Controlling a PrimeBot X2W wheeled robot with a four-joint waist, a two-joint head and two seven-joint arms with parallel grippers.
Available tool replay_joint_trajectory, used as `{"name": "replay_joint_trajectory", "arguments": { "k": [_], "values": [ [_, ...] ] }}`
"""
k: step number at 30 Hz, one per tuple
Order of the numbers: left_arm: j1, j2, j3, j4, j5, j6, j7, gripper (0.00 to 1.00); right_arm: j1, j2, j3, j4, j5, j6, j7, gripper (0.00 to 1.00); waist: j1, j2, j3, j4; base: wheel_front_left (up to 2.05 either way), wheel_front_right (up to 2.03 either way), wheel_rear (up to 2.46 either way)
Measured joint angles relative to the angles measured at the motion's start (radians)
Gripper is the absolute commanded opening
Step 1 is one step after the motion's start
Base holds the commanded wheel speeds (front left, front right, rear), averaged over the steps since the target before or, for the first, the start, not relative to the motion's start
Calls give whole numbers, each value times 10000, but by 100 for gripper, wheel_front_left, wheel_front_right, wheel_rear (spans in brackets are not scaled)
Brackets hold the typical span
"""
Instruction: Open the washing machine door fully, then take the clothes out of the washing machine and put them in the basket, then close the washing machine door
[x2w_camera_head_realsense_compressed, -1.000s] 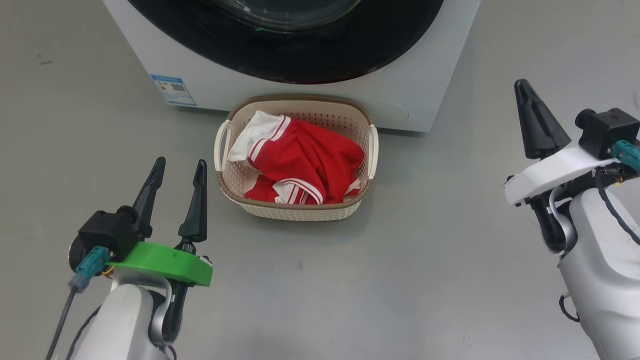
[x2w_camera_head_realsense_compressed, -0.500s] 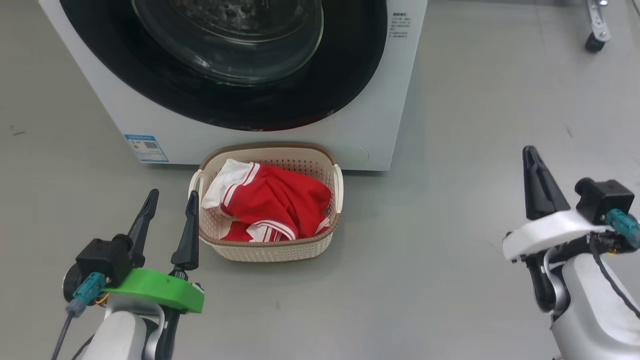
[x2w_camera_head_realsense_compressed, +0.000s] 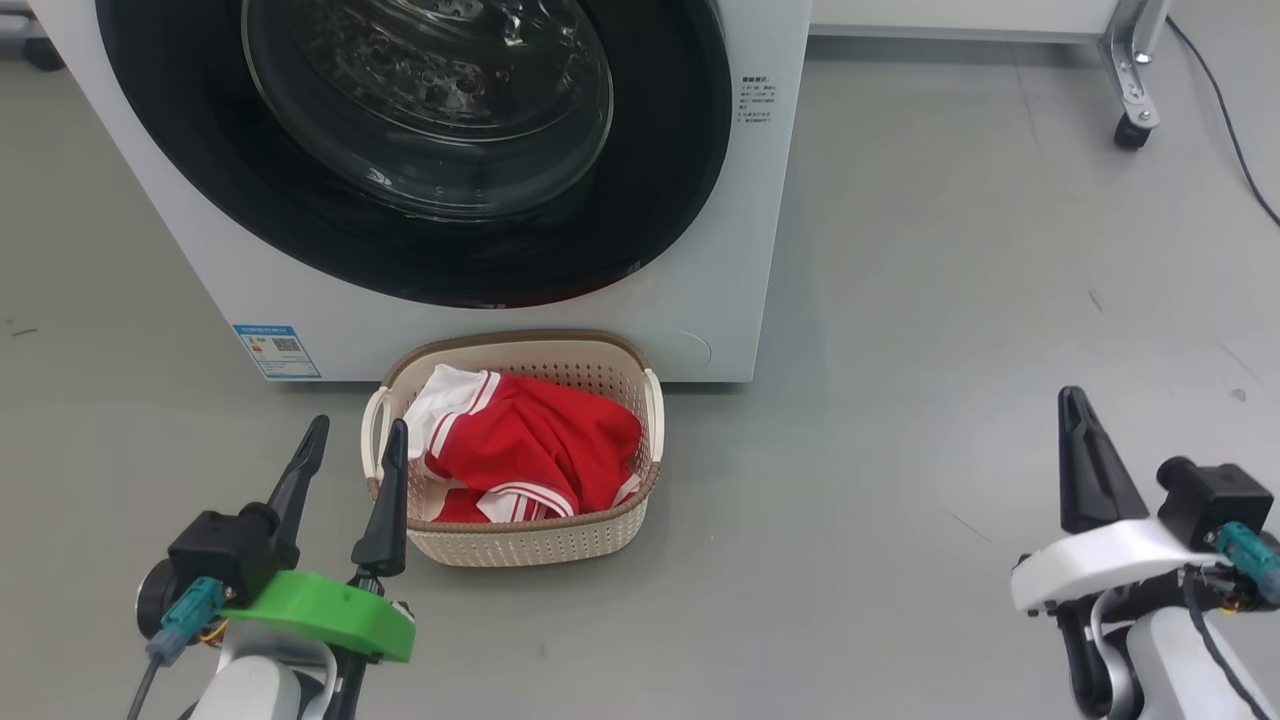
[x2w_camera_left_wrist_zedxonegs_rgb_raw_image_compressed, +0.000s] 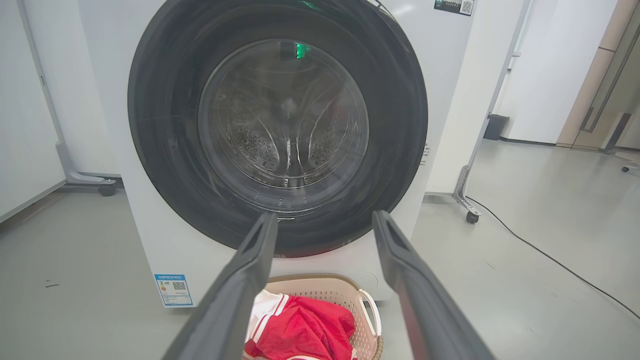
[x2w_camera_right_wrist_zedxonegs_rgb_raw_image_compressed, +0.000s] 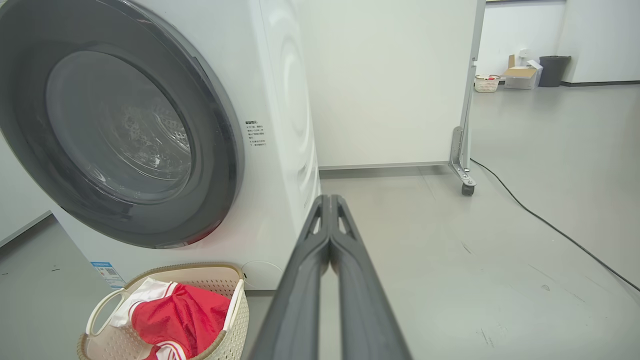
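The white washing machine (x2w_camera_head_realsense_compressed: 760, 250) (x2w_camera_left_wrist_zedxonegs_rgb_raw_image_compressed: 150, 240) (x2w_camera_right_wrist_zedxonegs_rgb_raw_image_compressed: 285, 100) stands ahead with its black-rimmed glass door (x2w_camera_head_realsense_compressed: 420, 110) (x2w_camera_left_wrist_zedxonegs_rgb_raw_image_compressed: 280, 120) (x2w_camera_right_wrist_zedxonegs_rgb_raw_image_compressed: 120, 135) shut flat against the front. On the floor right before it sits the cream basket (x2w_camera_head_realsense_compressed: 520, 545) (x2w_camera_left_wrist_zedxonegs_rgb_raw_image_compressed: 367, 305) (x2w_camera_right_wrist_zedxonegs_rgb_raw_image_compressed: 235, 310), and the red and white clothes (x2w_camera_head_realsense_compressed: 530, 445) (x2w_camera_left_wrist_zedxonegs_rgb_raw_image_compressed: 305, 330) (x2w_camera_right_wrist_zedxonegs_rgb_raw_image_compressed: 180, 315) lie inside it. My left gripper (x2w_camera_head_realsense_compressed: 355, 440) (x2w_camera_left_wrist_zedxonegs_rgb_raw_image_compressed: 325, 222) is open and empty, just left of the basket. Far out to the right, my right gripper (x2w_camera_head_realsense_compressed: 1075, 405) (x2w_camera_right_wrist_zedxonegs_rgb_raw_image_compressed: 330, 200) is shut on nothing.
Grey floor spreads around the washer. A wheeled panel foot (x2w_camera_head_realsense_compressed: 1130, 90) (x2w_camera_right_wrist_zedxonegs_rgb_raw_image_compressed: 462, 170) and a black cable (x2w_camera_head_realsense_compressed: 1225, 110) (x2w_camera_right_wrist_zedxonegs_rgb_raw_image_compressed: 550, 225) lie at the back right. A blue label (x2w_camera_head_realsense_compressed: 275, 350) marks the washer's lower front.
The head camera has tilted up, so the door and more floor show. Both grippers stay low at the sides, the left open, the right shut.
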Motion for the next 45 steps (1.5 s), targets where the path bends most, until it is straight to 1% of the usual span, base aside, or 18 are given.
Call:
{"name": "replay_joint_trajectory", "arguments": {
  "k": [3, 4, 5, 6, 15, 19, 33, 45],
  "values": [
    [140, 0, 12, -35, 10, 0, 0, 100, 344, 150, 31, -213, -144, 2, 0, 0, 0, 0, -126, -12, 0, 0, 0],
    [199, 0, 19, -35, 38, 2, 0, 100, 450, 192, 33, -290, -176, 2, 0, 2, 0, 0, -164, -17, 0, 0, 0],
    [259, 2, 19, -33, 67, 0, 0, 100, 551, 215, 33, -360, -205, 2, 0, 41, 0, 0, -199, -21, 0, 0, 0],
    [322, 0, 50, -40, 79, 2, 0, 100, 656, 221, 29, -453, -245, 0, 2, 100, 0, 0, -225, -25, 0, 0, 0],
    [506, -21, 240, -63, 234, 0, 0, 100, 1045, 305, -165, -1053, -527, -10, 0, 100, 0, 0, -273, -45, 0, 0, 0],
    [608, -25, 169, -54, 291, 0, 0, 100, 1206, 360, -249, -1218, -596, -8, 0, 100, 0, 0, -281, -45, 0, 0, 0],
    [774, -58, 151, 73, 518, 0, 0, 100, 1630, 527, -382, -1467, -834, 19, 0, 100, 0, 0, -251, -47, 0, 0, 0],
    [774, -77, 274, -38, 537, 0, 0, 100, 1661, 648, -543, -1595, -945, 65, 0, 100, 0, 0, -229, -49, 0, 0, 0]
  ]
}}
